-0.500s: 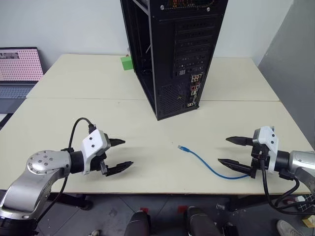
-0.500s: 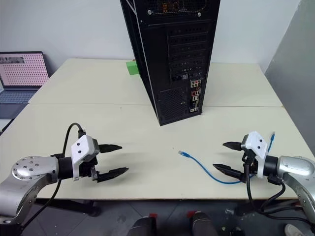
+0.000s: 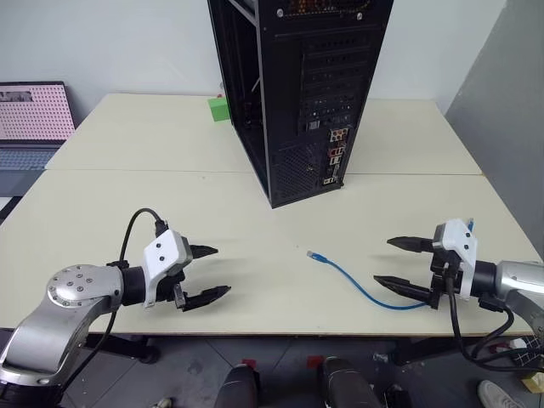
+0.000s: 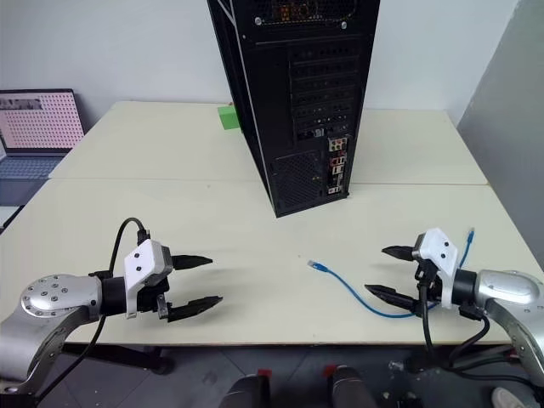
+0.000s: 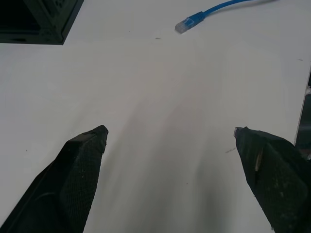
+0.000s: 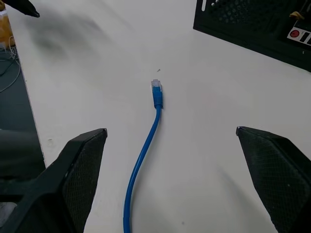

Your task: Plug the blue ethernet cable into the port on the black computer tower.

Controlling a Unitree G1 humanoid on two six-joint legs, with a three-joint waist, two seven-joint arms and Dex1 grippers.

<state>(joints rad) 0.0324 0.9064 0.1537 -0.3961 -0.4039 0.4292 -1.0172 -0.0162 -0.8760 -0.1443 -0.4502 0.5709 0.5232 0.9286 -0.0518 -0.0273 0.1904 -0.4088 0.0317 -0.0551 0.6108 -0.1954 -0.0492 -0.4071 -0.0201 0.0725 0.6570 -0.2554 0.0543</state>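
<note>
The blue ethernet cable (image 3: 357, 286) lies loose on the pale table (image 3: 153, 195), curving from its plug (image 3: 316, 255) toward the front right edge. The black computer tower (image 3: 306, 93) stands upright at the back centre, rear face toward me. The port sits somewhere in the rear connector cluster (image 3: 335, 158), too small to single out. My left gripper (image 3: 219, 270) hovers open over bare table, well left of the plug. My right gripper (image 3: 382, 260) hovers open beside the cable's near end, and the cable (image 6: 146, 145) runs well below its fingers without touching them.
A laptop (image 3: 30, 119) sits at the far left and a small green block (image 3: 219, 109) stands behind the tower's left side. A grey wall (image 3: 510, 102) borders the table on the right. The table's front edge runs just below both grippers.
</note>
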